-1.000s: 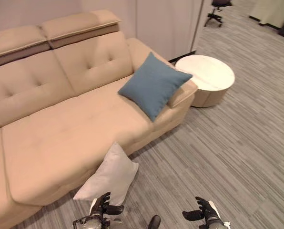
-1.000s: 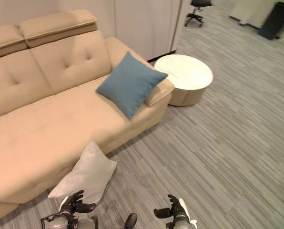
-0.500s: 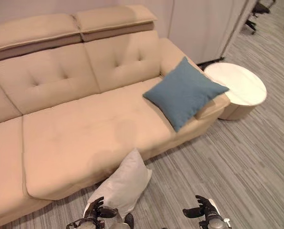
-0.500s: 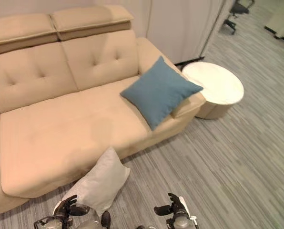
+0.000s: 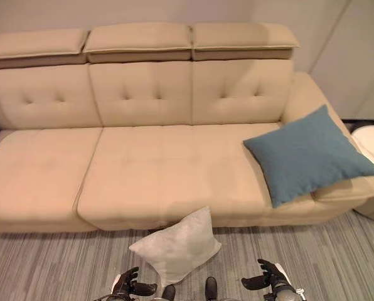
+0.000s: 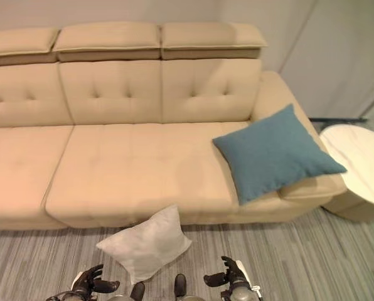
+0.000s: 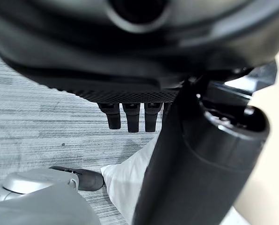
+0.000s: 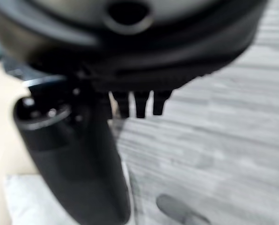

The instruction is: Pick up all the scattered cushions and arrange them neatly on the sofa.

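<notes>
A white cushion lay on the grey striped floor, leaning against the front edge of the beige sofa near its middle. A blue cushion rested on the seat at the sofa's right end, propped on the armrest. Both hands hovered low above the floor, the left hand and right hand empty with fingers relaxed and apart.
</notes>
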You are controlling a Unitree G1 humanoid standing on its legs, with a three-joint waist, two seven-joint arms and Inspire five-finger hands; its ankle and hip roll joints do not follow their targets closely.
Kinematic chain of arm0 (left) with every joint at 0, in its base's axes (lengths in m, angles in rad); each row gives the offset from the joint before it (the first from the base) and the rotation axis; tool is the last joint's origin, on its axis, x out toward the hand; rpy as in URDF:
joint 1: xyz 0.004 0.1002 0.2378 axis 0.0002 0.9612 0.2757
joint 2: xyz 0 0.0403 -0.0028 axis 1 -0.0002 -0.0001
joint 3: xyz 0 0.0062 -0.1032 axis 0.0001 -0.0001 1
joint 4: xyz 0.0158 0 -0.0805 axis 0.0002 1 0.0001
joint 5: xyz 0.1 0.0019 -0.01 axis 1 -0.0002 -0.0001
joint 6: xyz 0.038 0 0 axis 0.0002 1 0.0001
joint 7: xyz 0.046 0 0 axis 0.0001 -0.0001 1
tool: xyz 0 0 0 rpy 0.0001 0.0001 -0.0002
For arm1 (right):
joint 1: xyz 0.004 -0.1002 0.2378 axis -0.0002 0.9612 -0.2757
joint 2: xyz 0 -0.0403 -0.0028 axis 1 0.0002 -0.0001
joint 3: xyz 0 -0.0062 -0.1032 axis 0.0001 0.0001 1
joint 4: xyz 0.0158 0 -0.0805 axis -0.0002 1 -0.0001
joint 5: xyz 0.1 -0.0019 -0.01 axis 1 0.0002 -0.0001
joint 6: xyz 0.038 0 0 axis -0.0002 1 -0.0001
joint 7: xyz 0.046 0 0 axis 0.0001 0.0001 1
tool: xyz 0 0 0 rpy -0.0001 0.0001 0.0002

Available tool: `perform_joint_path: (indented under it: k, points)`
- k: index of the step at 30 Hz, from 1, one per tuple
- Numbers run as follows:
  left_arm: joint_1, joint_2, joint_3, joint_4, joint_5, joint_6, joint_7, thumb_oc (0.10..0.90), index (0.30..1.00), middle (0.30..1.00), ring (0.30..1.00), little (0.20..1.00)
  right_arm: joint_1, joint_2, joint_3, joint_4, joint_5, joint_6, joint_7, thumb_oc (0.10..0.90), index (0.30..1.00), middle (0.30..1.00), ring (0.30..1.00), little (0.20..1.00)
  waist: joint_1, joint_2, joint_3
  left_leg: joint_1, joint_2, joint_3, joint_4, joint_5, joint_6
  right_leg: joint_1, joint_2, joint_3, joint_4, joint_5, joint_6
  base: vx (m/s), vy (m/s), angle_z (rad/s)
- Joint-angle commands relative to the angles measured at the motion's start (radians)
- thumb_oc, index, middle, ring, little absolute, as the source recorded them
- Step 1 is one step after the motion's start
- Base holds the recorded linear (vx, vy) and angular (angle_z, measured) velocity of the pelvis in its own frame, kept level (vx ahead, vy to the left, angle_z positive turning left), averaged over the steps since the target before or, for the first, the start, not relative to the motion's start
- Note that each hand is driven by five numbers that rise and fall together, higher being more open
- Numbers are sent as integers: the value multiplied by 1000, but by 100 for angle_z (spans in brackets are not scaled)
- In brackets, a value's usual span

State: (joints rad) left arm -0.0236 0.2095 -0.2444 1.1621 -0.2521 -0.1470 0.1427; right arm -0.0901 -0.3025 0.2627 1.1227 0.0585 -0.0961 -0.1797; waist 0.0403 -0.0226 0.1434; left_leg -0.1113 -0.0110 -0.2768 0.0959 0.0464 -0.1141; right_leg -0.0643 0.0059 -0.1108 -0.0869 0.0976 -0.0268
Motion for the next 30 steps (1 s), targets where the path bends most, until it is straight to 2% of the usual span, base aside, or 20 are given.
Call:
perform_joint_path:
  k: [1, 2, 3, 4, 9, 14, 17, 18, 19, 20, 21, 22, 23, 27, 28, 30]
  points:
    - [-27, -9, -5, -51, 28, -31, 1, 800, 900, 900, 900, 900, 21, -64, -42, -53, 26, -26, -20, 800, 900, 900, 900, 900, -38, -26, 26, -44, 22, 333, 17, -62, 60, 35, -80, -111, 55, -126, 121, -75, -84, 89]
    - [-26, -9, -5, -52, 28, -31, 1, 800, 900, 900, 900, 900, 22, -64, -42, -53, 26, -26, -20, 800, 900, 900, 900, 900, -38, -26, 27, -44, 22, 334, 18, -64, 60, 36, -79, -111, 54, -125, 121, -83, -98, 92]
    - [-22, -9, -1, -53, 37, -29, -1, 800, 900, 900, 900, 900, 27, -61, -46, -47, 26, -24, -17, 800, 900, 900, 900, 900, -44, -26, 24, -33, 32, 386, 24, -71, 61, 42, -86, -139, 48, -122, 121, 4, -17, 95]
    - [-18, -9, 2, -52, 43, -28, -2, 800, 900, 900, 900, 900, 31, -57, -49, -39, 26, -23, -15, 800, 900, 900, 900, 900, -46, -26, 20, -20, 37, 407, 19, -78, 60, 48, -86, -153, 40, -120, 122, 4, -17, 93]
    - [10, -4, 24, -33, 52, -21, -8, 800, 900, 900, 900, 900, 42, -34, -48, -7, 15, -22, -6, 800, 900, 900, 900, 900, -40, -27, -5, 35, 32, 446, -31, -86, 63, 87, -85, -208, 14, -115, 128, 81, -3, 45]
    - [30, 12, 50, -21, 45, -19, -4, 800, 900, 900, 900, 900, 27, -10, -20, -13, -2, -22, -2, 800, 900, 900, 900, 900, -2, -51, 0, 51, 9, 374, -74, -86, 76, 90, -80, -201, 46, -122, 132, 22, 61, 16]
    - [33, 28, 60, -32, 32, -21, 0, 800, 900, 900, 900, 900, 8, -3, -6, -33, -11, -21, 1, 800, 900, 900, 900, 900, 10, -45, 22, 60, 10, 354, -91, -86, 96, 5, -108, -197, 215, -133, 153, -63, 103, -18]
    - [29, 36, 61, -34, 31, -22, 1, 800, 900, 900, 900, 900, 0, -1, 0, -40, -14, -20, 4, 800, 900, 900, 900, 900, 9, -42, 32, 60, 12, 346, -91, -83, 103, -28, -117, -184, 275, -132, 165, -79, 101, -36]
    - [24, 44, 60, -36, 33, -24, 3, 800, 900, 900, 900, 900, -8, 3, 2, -54, -17, -22, 5, 800, 900, 900, 900, 900, 2, -37, 47, 63, 12, 335, -88, -81, 112, -65, -116, -142, 343, -127, 186, -64, 71, -26]
    - [20, 48, 60, -35, 36, -27, 3, 800, 900, 900, 900, 900, -12, 3, 1, -60, -18, -24, 5, 800, 900, 900, 900, 900, -5, -32, 44, 60, 12, 322, -93, -77, 115, -84, -105, -101, 356, -132, 192, -40, 45, -11]
    - [20, 48, 60, -35, 36, -27, 3, 800, 900, 900, 900, 900, -12, 3, 1, -60, -18, -24, 5, 800, 900, 900, 900, 900, -4, -32, 43, 59, 12, 323, -93, -78, 115, -86, -105, -100, 358, -133, 192, 0, 0, 0]
    - [19, 52, 57, -43, 41, -33, 6, 800, 900, 900, 900, 900, -10, 2, 3, -73, -17, -26, 6, 800, 900, 900, 900, 900, -12, -29, 36, 67, 6, 305, -101, -78, 116, -77, -96, -32, 314, -145, 181, 54, -33, 10]
    - [19, 54, 58, -42, 42, -36, 8, 800, 900, 900, 900, 900, -10, 1, 3, -74, -17, -26, 5, 800, 900, 900, 900, 900, -12, -26, 34, 72, 8, 300, -106, -80, 113, -69, -108, -18, 283, -139, 177, 76, -75, 25]
    - [17, 57, 59, -43, 34, -41, 16, 800, 900, 900, 900, 900, -4, -1, -1, -85, -12, -25, 5, 800, 900, 900, 900, 900, -17, -28, 37, 87, 8, 279, -107, -91, 105, -71, -135, -7, 190, -90, 172, 80, -101, 10]
    - [13, 62, 67, -47, 20, -48, 18, 800, 900, 900, 900, 900, 5, -3, -11, -91, 0, -25, 6, 800, 900, 900, 900, 900, -16, -44, 38, 84, 2, 266, -87, -104, 95, -53, -146, -12, 134, -73, 181, 106, -181, 4]
    - [6, 60, 68, -54, 11, -50, 25, 800, 900, 900, 900, 900, -1, -6, -5, -97, 7, -27, 3, 800, 900, 900, 900, 900, -13, -53, 42, 65, 11, 265, -76, -102, 81, -37, -141, -27, 95, -59, 180, 1, -203, 45]
